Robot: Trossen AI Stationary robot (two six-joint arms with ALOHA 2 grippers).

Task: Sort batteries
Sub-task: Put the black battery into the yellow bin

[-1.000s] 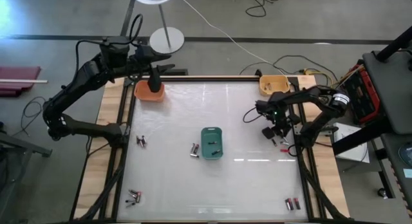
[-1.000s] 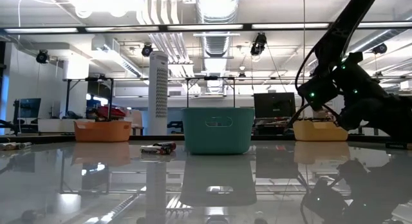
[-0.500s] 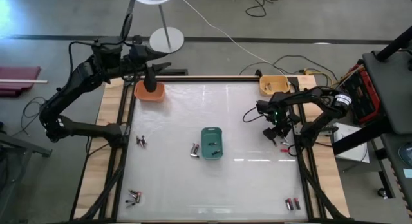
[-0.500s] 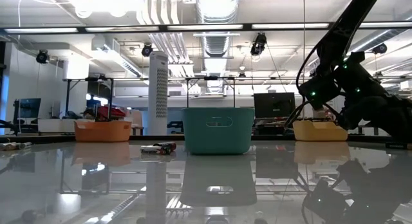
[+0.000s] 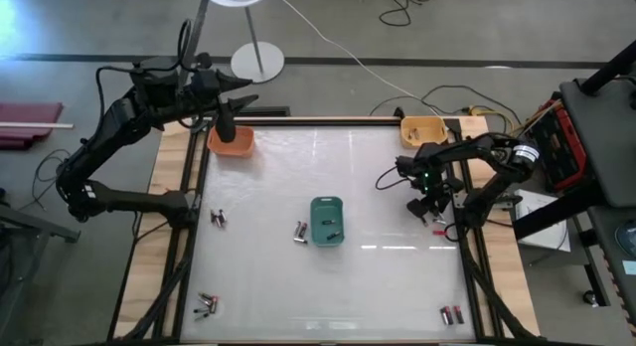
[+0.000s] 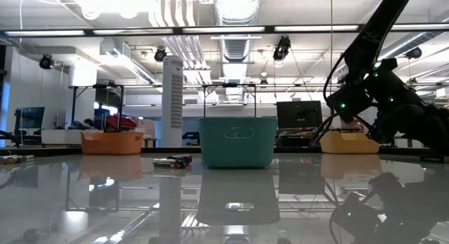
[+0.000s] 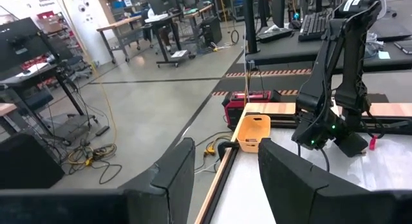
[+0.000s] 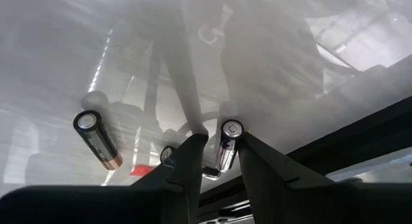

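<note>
Small batteries lie in clusters on the white table: at the left [image 5: 219,218], beside the teal bin [image 5: 299,230], near-left [image 5: 207,304], near-right [image 5: 452,313] and at the right edge [image 5: 437,220]. My right gripper [image 5: 429,203] is down over the right-edge cluster, open. In the right wrist view its gripper [image 8: 222,150] has one finger on each side of a dark battery [image 8: 228,141] lying on the table, with a gap showing on one side. My left gripper [image 5: 227,122] hangs open and bare above the orange bin [image 5: 231,142]; it shows in the left wrist view [image 7: 225,166].
A teal bin [image 5: 327,220] with a few batteries stands mid-table, and a yellow bin [image 5: 421,130] at the far right. Another copper-ended battery [image 8: 96,139] lies beside my right fingers. The table's right rail [image 8: 335,153] runs close behind them. A lamp stand [image 5: 256,60] is beyond the far edge.
My left gripper has drawn back a little toward the table's far left corner, staying above the orange bin. My right gripper has stayed low over the right-edge batteries, barely shifting.
</note>
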